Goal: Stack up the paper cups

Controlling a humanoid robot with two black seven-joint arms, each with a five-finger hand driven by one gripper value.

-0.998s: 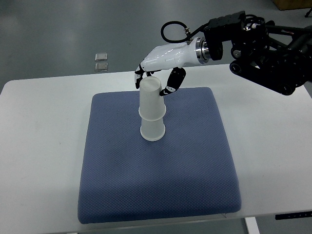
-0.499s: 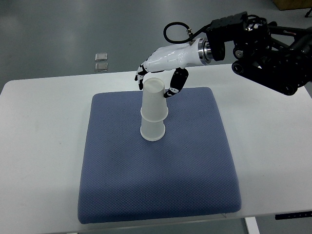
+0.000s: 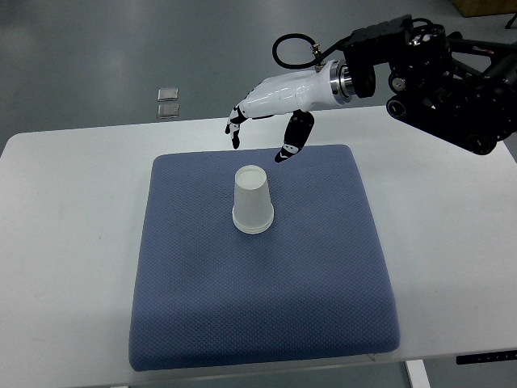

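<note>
A stack of white paper cups (image 3: 252, 200) stands upside down on the blue mat (image 3: 258, 299), nested into one low pile near the mat's far middle. My right hand (image 3: 260, 137) hovers above and behind the stack, clear of it, with its white fingers and black fingertips (image 3: 288, 150) spread and holding nothing. Its black arm comes in from the upper right. No left arm shows.
The mat lies on a white table (image 3: 65, 242). Two small grey squares (image 3: 168, 101) lie on the floor beyond the table's far edge. The bulky black forearm (image 3: 444, 77) hangs over the table's far right corner.
The upper cup, held high on the lower one a second ago, has dropped down fully over it. My right hand let go and barely moved.
</note>
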